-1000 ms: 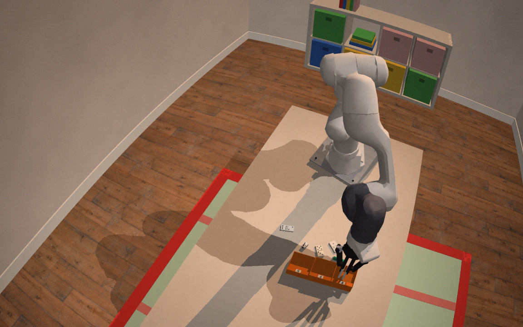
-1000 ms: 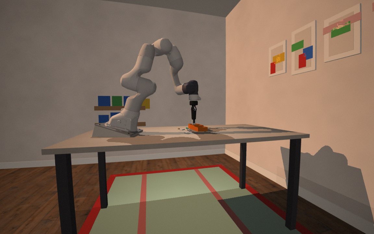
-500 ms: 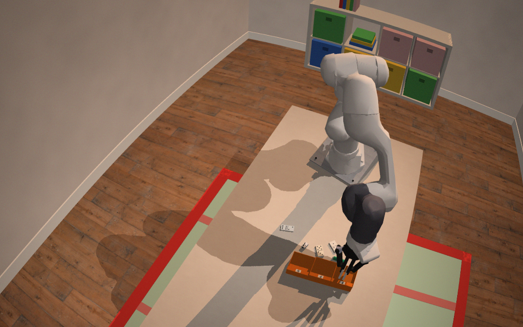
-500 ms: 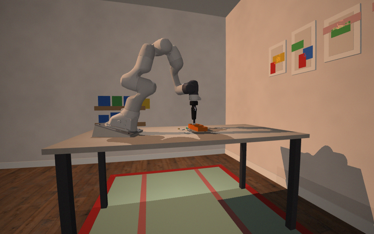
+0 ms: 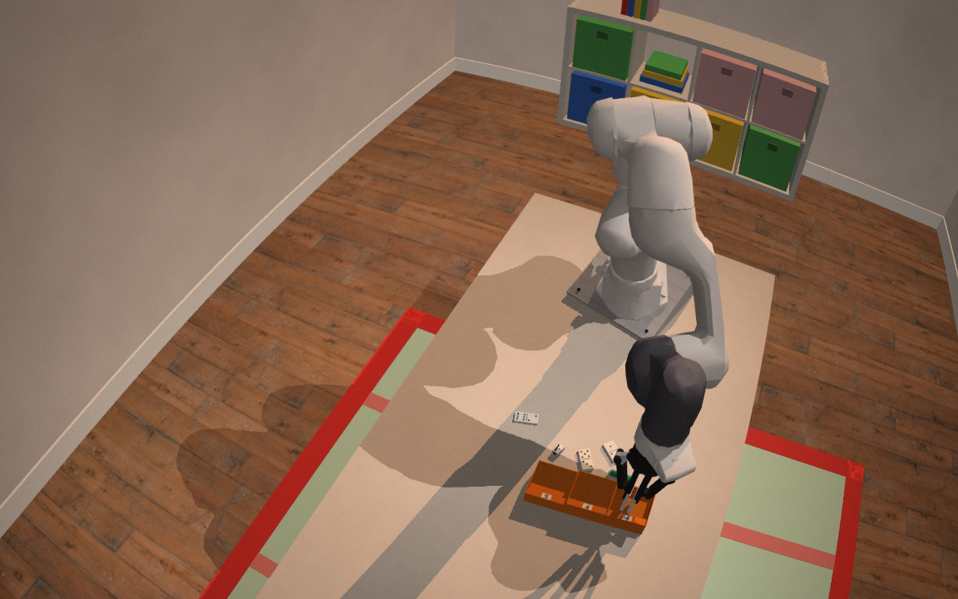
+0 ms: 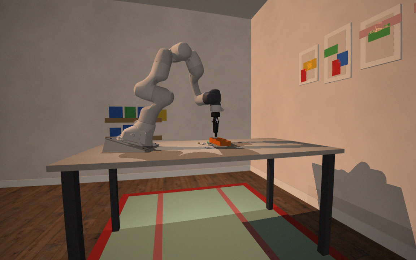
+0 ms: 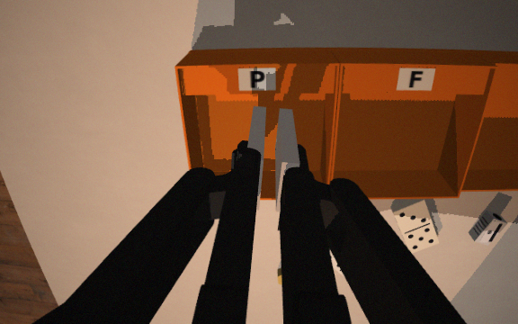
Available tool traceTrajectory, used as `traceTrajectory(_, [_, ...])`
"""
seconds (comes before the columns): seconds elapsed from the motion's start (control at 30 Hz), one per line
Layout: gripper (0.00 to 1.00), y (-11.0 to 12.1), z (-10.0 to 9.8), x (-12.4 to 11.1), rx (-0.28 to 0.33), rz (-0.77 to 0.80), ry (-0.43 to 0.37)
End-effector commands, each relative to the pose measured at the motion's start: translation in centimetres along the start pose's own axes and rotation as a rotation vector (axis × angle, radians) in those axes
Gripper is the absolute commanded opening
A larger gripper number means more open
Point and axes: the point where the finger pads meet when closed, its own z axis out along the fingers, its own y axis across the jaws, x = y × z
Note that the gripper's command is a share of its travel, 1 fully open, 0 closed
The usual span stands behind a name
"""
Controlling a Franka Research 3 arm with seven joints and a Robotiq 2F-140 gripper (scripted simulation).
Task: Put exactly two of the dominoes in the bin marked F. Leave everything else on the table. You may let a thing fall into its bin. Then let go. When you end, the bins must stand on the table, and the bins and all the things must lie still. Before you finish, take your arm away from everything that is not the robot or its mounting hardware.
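Orange bins [image 7: 475, 193]: third label cut off | gripper [image 7: 272, 118] nearly closed, empty, over P.

Gripper [image 7: 270, 135] inside bin P [image 7: 205, 126], walls close on both sides. Bin F [image 7: 394, 130] open from above. Dominoes [image 7: 416, 229] crowd its near wall.

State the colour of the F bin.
Orange, with a pale label bearing a black F. The F bin shows best in the wrist view.

Lighting uneven and warm; frames sharp, no glare. Hard-edged arm shadows cross the desk [image 5: 422, 477] and floor. Top view bows at its edges. Wrist view shows jagged shadow edges.
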Motion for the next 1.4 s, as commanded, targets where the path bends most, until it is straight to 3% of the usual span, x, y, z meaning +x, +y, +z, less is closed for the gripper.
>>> traceTrajectory(0.0, [0.05, -0.1, -0.1, 0.2, 0.002, -0.005, 0.004])
traceTrajectory(1.03, [0.05, -0.1, -0.1, 0.2, 0.002, -0.005, 0.004])
traceTrajectory(1.37, [0.05, -0.1, -1.1, 0.2, 0.002, -0.005, 0.004])
